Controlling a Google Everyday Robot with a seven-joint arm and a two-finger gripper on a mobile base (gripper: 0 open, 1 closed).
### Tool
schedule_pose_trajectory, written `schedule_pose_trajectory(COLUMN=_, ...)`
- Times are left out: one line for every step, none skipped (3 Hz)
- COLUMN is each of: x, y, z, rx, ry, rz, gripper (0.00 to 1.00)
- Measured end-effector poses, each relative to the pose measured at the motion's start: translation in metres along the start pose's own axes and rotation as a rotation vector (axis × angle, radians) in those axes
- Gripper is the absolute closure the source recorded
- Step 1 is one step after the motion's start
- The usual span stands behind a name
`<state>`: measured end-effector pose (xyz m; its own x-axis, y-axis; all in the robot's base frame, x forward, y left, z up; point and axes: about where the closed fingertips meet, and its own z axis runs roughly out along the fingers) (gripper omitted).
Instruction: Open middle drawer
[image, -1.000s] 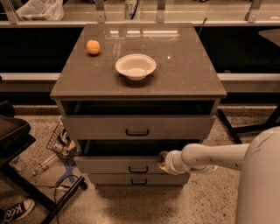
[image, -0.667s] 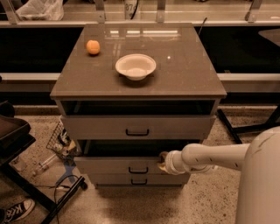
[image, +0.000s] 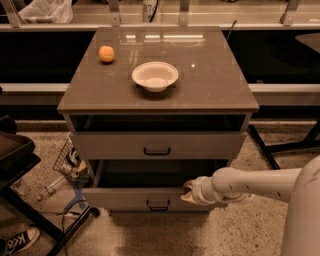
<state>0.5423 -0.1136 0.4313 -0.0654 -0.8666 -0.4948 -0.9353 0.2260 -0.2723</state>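
Note:
The grey-brown cabinet (image: 210, 90) stands in the middle of the camera view. Its middle drawer (image: 120, 198) is pulled well out, showing a dark inside, and has a small dark centre handle (image: 158, 205). My gripper (image: 187, 193) is at the top edge of that drawer's front, just right of the handle, at the end of my white arm (image: 250, 184), which reaches in from the right. The taller top drawer (image: 110, 145) with its dark handle (image: 156, 151) stands a little way out. The lowest drawer is hidden under the middle one.
An orange fruit (image: 106, 53) and a white bowl (image: 155, 75) sit on the cabinet top. On the floor to the left are a wire basket with clutter (image: 70, 161), dark stand legs (image: 60, 231) and a shoe (image: 17, 241). A dark table leg (image: 261, 146) is on the right.
The middle drawer has slid further out toward the camera and now covers the lowest drawer's front. My gripper has moved with it, slightly down in the view.

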Motion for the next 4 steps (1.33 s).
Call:
schedule_pose_trajectory(x=0.001, y=0.002, z=0.001, rx=-0.007, ry=-0.001, rz=0.002, gripper=1.0)
schedule_pose_trajectory(x=0.002, y=0.005, z=0.0, rx=-0.025, ry=-0.004, rz=0.009, gripper=1.0)
schedule_pose_trajectory(x=0.002, y=0.005, z=0.0, rx=-0.025, ry=-0.004, rz=0.009, gripper=1.0)
schedule_pose_trajectory(x=0.01, y=0.033, z=-0.007, rx=-0.092, ry=-0.012, rz=0.038, gripper=1.0)
